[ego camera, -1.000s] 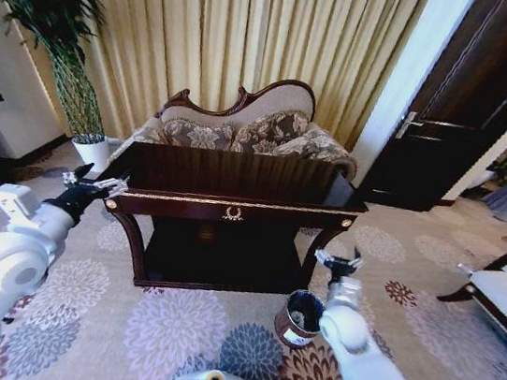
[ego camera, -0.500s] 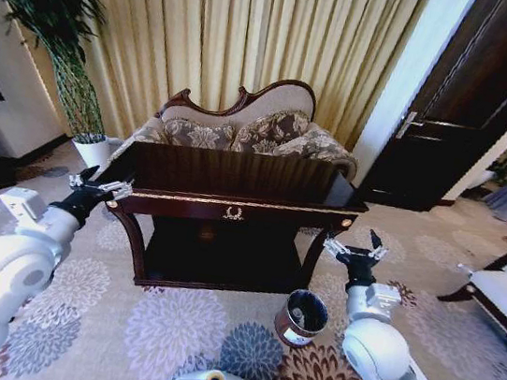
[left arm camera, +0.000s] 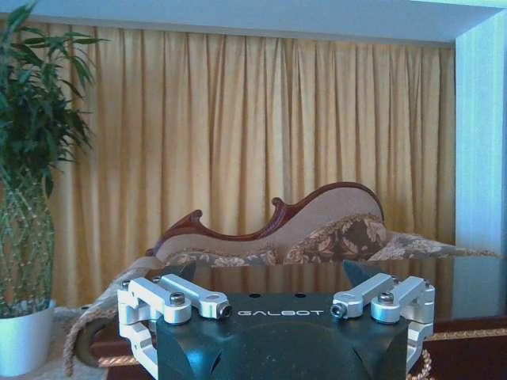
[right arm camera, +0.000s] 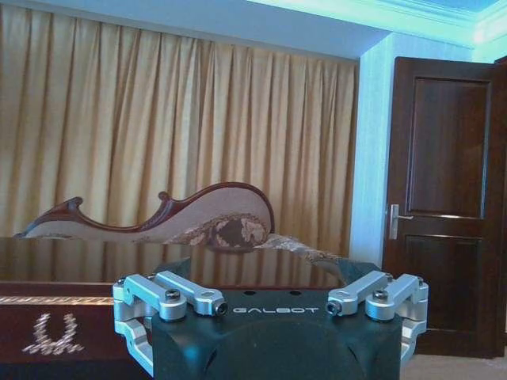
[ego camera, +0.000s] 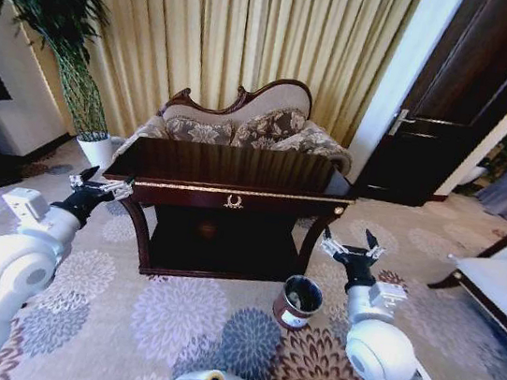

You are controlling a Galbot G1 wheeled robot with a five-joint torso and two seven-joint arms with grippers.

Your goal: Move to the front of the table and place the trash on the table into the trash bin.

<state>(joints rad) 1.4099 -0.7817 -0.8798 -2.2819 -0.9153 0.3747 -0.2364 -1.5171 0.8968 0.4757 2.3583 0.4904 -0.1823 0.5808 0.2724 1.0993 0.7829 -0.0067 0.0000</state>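
The dark-brown table (ego camera: 238, 167) stands straight ahead, with its gold wreath emblem (ego camera: 234, 201) facing me. I see its polished top at a shallow angle, and the trash is hidden from here. The small copper trash bin (ego camera: 299, 300) sits on the carpet by the table's front right leg. My left gripper (ego camera: 101, 184) is open, held up beside the table's front left corner. My right gripper (ego camera: 349, 247) is open too, just right of the bin and a little beyond it. The right wrist view looks across the table (right arm camera: 47, 265) at top height.
A carved sofa (ego camera: 243, 127) stands behind the table before yellow curtains. A plant in a white pot (ego camera: 95, 149) is at the left and a dark door (ego camera: 453, 114) at the right. White furniture (ego camera: 504, 291) juts in at the right. Patterned carpet lies between me and the table.
The whole picture has shifted a little, so the camera moved. My right gripper rose and moved a little sideways. The left arm kept its pose.
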